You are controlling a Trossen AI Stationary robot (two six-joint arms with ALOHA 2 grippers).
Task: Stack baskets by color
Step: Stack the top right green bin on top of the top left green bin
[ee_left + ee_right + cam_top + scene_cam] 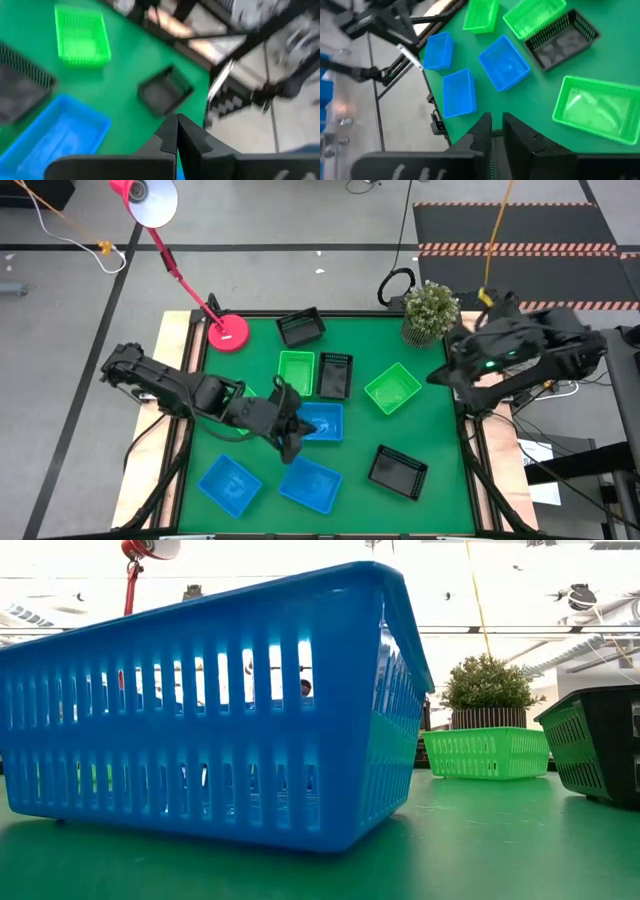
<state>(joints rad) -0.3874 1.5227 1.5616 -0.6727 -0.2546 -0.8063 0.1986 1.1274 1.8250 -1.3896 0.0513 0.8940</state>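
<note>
My left gripper (292, 442), fingers pressed together and empty, hovers beside the middle blue slotted plastic basket (322, 421); my right gripper (492, 131), at three o'clock, barely parted.

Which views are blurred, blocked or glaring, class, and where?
Left wrist view: motion blur smears the room beyond the table. Low view: a blue basket fills most of the frame, and the background behind it is washed out bright. High view: evenly lit, sharp, with the pink lamp at the table's far edge.

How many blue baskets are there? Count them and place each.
3. In the high view, the left blue basket lies near the table's bottom edge, the second blue basket beside it, the third blue basket mid-table, partly under the left arm. No other shows.
</note>
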